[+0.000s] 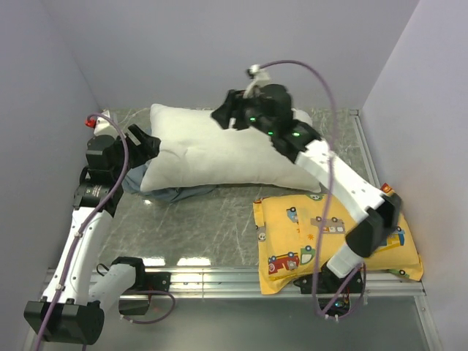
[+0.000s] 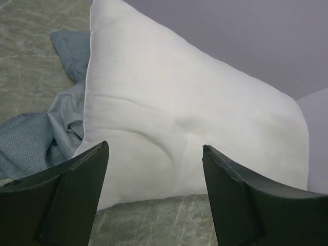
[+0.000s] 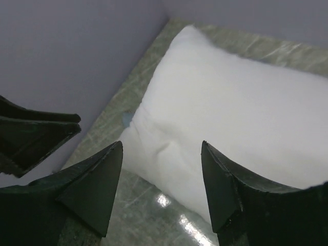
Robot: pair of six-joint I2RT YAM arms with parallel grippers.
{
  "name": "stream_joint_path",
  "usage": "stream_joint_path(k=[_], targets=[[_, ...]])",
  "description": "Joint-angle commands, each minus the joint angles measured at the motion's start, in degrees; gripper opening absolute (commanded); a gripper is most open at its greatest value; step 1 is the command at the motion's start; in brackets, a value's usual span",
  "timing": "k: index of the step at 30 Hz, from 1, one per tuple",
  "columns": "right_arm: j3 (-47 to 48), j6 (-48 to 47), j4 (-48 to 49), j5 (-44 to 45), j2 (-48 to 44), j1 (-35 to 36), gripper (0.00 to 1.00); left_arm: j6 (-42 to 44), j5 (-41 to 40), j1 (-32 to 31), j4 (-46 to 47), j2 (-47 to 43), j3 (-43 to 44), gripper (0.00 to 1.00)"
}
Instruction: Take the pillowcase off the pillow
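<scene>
One grey marbled worktop (image 1: 219, 219) carries everything and spreads out beneath both sets of jaws. The plump white pillow (image 1: 219, 150) (image 2: 179, 102) (image 3: 230, 97) is the biggest thing on it. It lies directly ahead of the left jaws, filling the space between and beyond them in the left wrist view. It also lies below the right jaws, which hang over its far edge and look down on one of its ends. Every face of it that shows is bare white.

The yellow pillow (image 1: 333, 238), printed with cartoon vehicles, lies well apart from both sets of jaws. It sits at the near right of the worktop, close to the right arm's base.

The blue-grey pillowcase (image 1: 161, 191) (image 2: 41, 138) is off the white pillow. It is crumpled in a limp heap just to the left of the left jaws in the wrist view. The heap touches the pillow's end, and in the top view part of it is tucked under the pillow's near corner.

The left jaws are spread wide and hold nothing; their dark fingers (image 2: 66, 195) frame the pillow's end, and I cannot tell whether they touch it. The right jaws are likewise parted and empty, their fingers (image 3: 92, 189) poised above the worktop and the pillow's corner.

A small red cable plug sits on the left arm's wrist camera, behind the left jaws.
</scene>
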Motion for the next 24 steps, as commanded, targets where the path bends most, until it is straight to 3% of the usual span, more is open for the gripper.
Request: stream_joint_path(k=[1, 5, 11, 24], targets=[[-6.3, -0.9, -1.2, 4.3, -10.8, -3.7, 0.70, 2.3, 2.2, -0.1, 0.3, -0.7, 2.8, 0.79], [-21.9, -1.1, 2.0, 9.6, -22.5, -6.6, 0.72, 2.6, 3.8, -0.1, 1.0, -1.8, 2.1, 0.79], [-36.9, -0.8, 5.8, 13.1, -35.2, -9.4, 0.78, 3.4, 5.8, -0.1, 4.2, -5.7, -1.8, 0.81], [-37.3, -1.0, 6.6, 9.5, -32.5, -10.0, 0.78, 4.0, 6.1, -0.1, 4.6, -8.1, -4.0, 0.82]])
